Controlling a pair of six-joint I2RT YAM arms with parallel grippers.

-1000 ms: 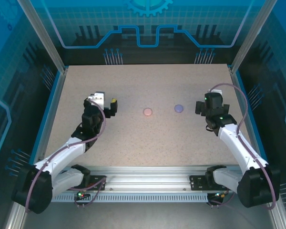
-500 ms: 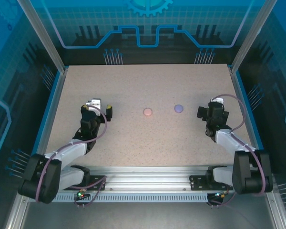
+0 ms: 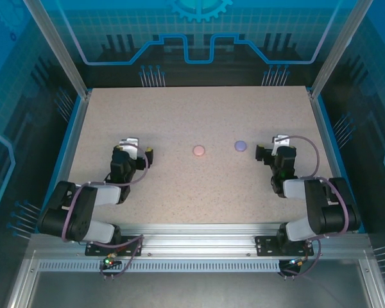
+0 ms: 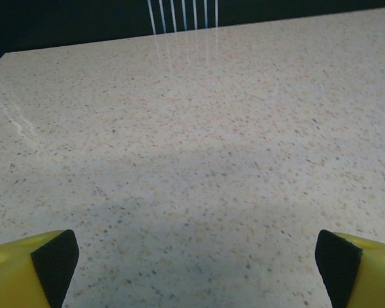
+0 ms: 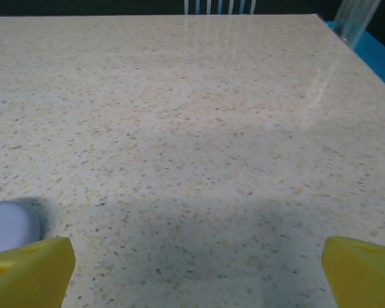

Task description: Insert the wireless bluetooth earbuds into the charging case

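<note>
The speckled bench (image 3: 192,192) carries everything, and the pink case (image 3: 199,150), a small round disc near its middle, serves as the marker here.

The 2 arms are folded low at the near edge, 1 to each side of the pink case and both nearer the bases than it is. The left gripper (image 4: 196,256) sits well to the left of the pink case, its yellow fingers spread wide with bare bench between them, grasping nothing. The right gripper (image 5: 199,263) sits to the right of the pink case, equally spread and empty.

The purple case (image 3: 240,145) lies near the pink case on its right, apart from it, and just outside the right gripper's left finger.

From above, both cases look like plain closed discs, though at this range I cannot be sure the lids are fully down. The earbuds are too small to place; if they are in, they lie under those lids.

As a judgement: either the inserting is done and the arms are parked, or nothing is started. Neither gripper is set to pick anything.
</note>
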